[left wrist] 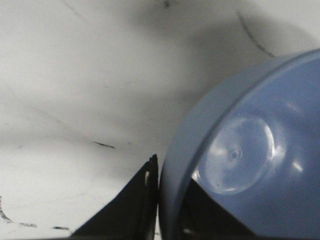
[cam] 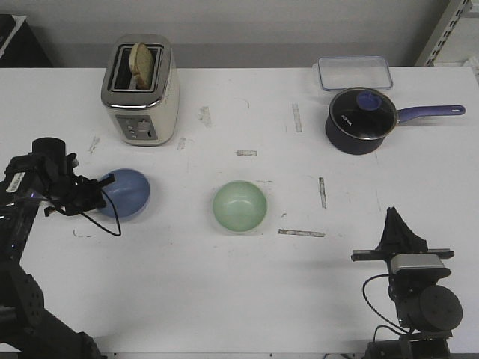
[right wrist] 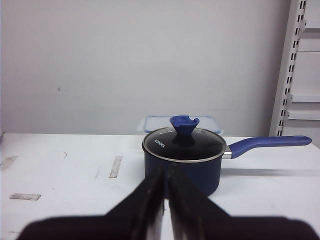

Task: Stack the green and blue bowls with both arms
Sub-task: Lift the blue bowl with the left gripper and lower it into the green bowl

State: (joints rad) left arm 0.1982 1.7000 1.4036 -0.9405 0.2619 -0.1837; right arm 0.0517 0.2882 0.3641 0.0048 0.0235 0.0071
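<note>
Nearest the robot, the right gripper (cam: 394, 217) is held well above the front right edge of the table (cam: 187, 299), its fingers pressed together into a narrow point and holding nothing; it is well apart from both bowls. A little farther in, the left gripper (cam: 102, 183) reaches to the left rim of the blue bowl (cam: 126, 193), and farther right the green bowl (cam: 239, 206) stands alone near the middle of the table, upright and empty. Judging from this, the stacking is barely under way: the blue bowl looks gripped at the rim and is just being lifted, the two bowls are apart, and the carry and the placing of one into the other are all left. The left wrist view settles what the front view leaves unclear: one finger (left wrist: 130, 210) lies outside the wall of the blue bowl (left wrist: 260, 165) and the other inside, so the claw is narrowed onto the rim. The right wrist view shows neither bowl; past its closed fingers it looks only to the far saucepan (right wrist: 182, 160) with its lid, the clear box (right wrist: 150, 122) behind it and the wall. Only the front view shows the toaster (cam: 140, 90) at the far left.
</note>
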